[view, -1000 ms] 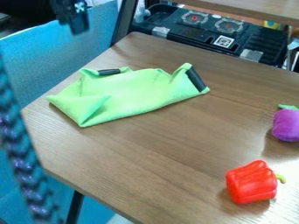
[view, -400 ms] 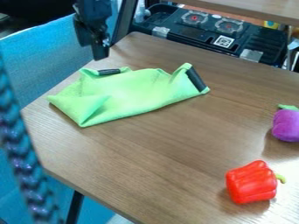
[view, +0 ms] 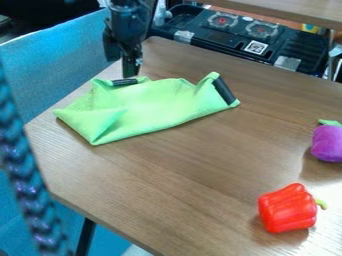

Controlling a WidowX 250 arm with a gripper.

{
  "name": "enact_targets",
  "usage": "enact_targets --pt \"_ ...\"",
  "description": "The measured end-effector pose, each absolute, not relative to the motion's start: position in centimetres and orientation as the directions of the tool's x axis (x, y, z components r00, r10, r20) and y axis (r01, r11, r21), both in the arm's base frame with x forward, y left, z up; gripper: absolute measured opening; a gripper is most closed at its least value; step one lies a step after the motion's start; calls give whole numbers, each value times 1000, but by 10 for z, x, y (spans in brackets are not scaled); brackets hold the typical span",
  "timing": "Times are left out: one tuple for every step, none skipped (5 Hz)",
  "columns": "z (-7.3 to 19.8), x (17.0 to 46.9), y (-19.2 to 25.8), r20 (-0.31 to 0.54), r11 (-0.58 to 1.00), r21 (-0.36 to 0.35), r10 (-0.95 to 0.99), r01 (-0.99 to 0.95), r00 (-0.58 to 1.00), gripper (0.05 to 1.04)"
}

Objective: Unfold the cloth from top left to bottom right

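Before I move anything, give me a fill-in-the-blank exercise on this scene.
The cloth is ____ with dark strips.
The pepper is bright ____.
The eggplant has a ____ body.
Of cloth, pepper and eggplant, the hand is nearest the ____.
Missing words: green; red; purple; cloth.

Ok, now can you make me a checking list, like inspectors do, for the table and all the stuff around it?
Surface: brown wood-grain table.
Job's things: green cloth, still folded and rumpled, with dark strips on its edges.
Clutter: red pepper near the table's lower right; purple vegetable with a green top at the right edge.
Gripper: black gripper by the cloth's upper left; not touching it.
Cables: thick braided strand at the left; can't tell if it's a cable.
Surroundings: blue covering beside the table; black case behind.
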State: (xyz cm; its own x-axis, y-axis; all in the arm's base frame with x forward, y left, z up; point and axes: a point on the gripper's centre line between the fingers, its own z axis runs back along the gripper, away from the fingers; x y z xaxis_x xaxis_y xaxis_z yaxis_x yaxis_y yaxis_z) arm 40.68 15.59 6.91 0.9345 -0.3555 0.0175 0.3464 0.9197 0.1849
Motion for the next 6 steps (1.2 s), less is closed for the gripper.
enact_targets --pt "60 417 159 -13 920 195 -346 341 938 999" --pt "49 427 158 -38 920 209 -332 332 943 999" --pt "41 430 163 -59 917 224 -325 330 944 999" --pt "38 430 168 -77 909 246 -330 338 941 999" --pt "31 427 172 -107 903 255 -331 347 938 971" --pt "31 424 174 -124 903 265 -316 338 941 710"
